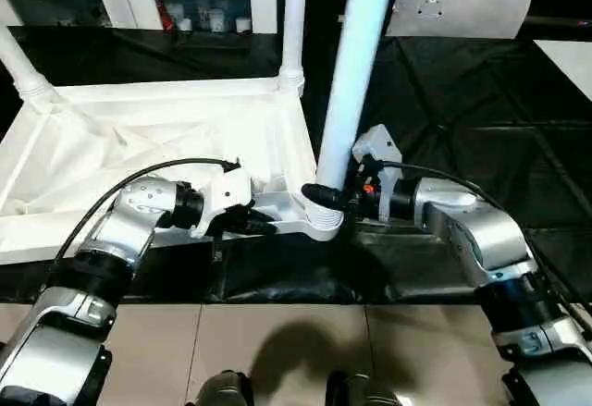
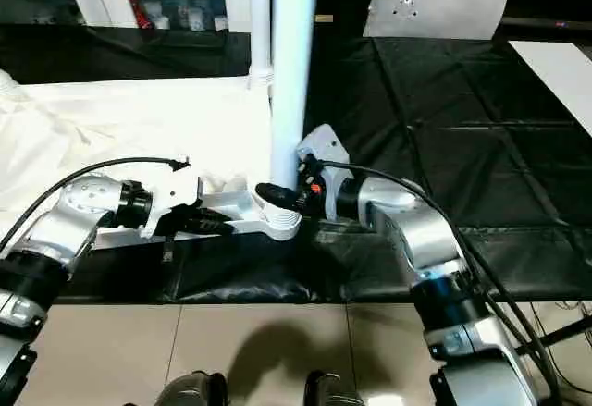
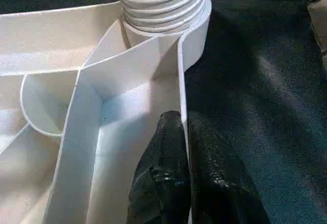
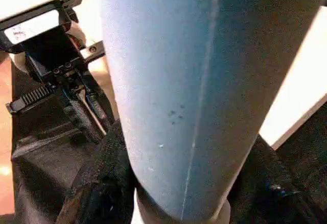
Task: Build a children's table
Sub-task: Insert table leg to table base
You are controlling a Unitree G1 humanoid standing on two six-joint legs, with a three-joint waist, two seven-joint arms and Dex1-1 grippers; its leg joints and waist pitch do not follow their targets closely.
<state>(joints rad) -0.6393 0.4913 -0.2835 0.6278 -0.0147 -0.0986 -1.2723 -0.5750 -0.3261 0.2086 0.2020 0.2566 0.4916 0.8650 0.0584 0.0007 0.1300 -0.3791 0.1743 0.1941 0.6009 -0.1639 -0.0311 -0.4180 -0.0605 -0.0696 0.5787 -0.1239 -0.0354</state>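
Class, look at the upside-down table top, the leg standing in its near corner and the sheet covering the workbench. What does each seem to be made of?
Table top: probably moulded white plastic, thin ribs, smooth sheen.
Leg: likely the same plastic, ridged base.
Sheet: apparently black pliable film or fabric, creased, faintly shiny.

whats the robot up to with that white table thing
The robot is putting together a children's table. The white table top lies upside down on the black workbench. The left gripper is shut on the top's near rim, steadying it. The right gripper is closed around the base of a leg standing upright in the near corner socket. Two other legs, one at the far corner and one at the left, already stand in their sockets.
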